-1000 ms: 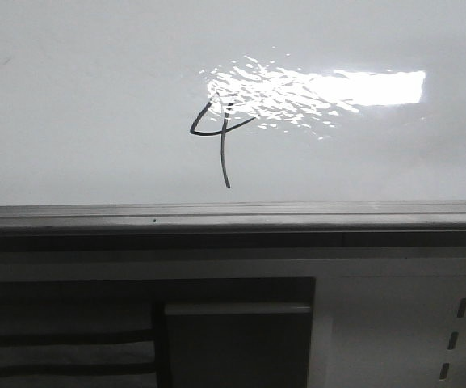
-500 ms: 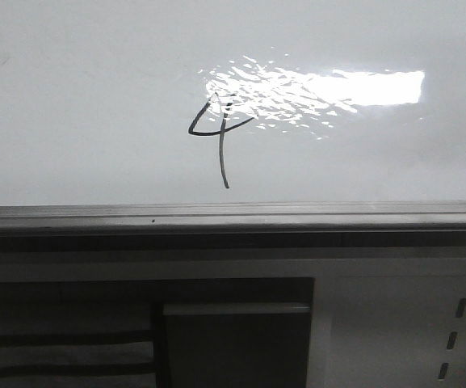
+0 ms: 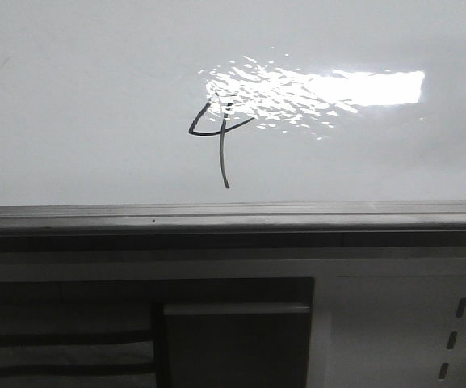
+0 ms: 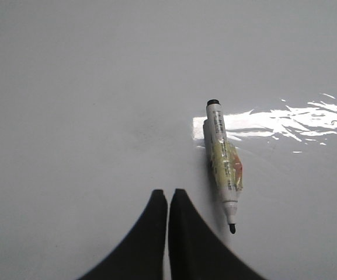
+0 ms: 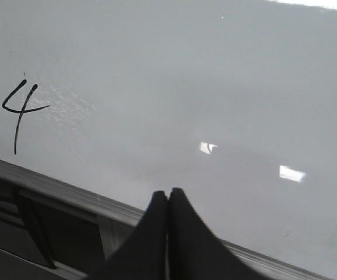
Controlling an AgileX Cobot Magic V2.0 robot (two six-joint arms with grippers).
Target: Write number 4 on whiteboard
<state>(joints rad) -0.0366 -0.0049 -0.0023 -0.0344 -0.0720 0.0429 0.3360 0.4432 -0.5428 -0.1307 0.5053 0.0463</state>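
Number 4 (image 3: pixel 216 133) drawn on whiteboard (image 3: pixel 95 97). Left gripper (image 4: pixel 167 195) jaws closed, empty; uncapped marker (image 4: pixel 223 166) lies just beside its tips. Right gripper (image 5: pixel 168 194) jaws closed, empty.

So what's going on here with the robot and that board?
A black number 4 is already drawn on the whiteboard, just above its metal ledge. Neither arm is holding anything: the left gripper is shut and empty, with an uncapped marker lying on a white surface beside it, and the right gripper is shut and empty too, near the ledge. The writing looks finished.
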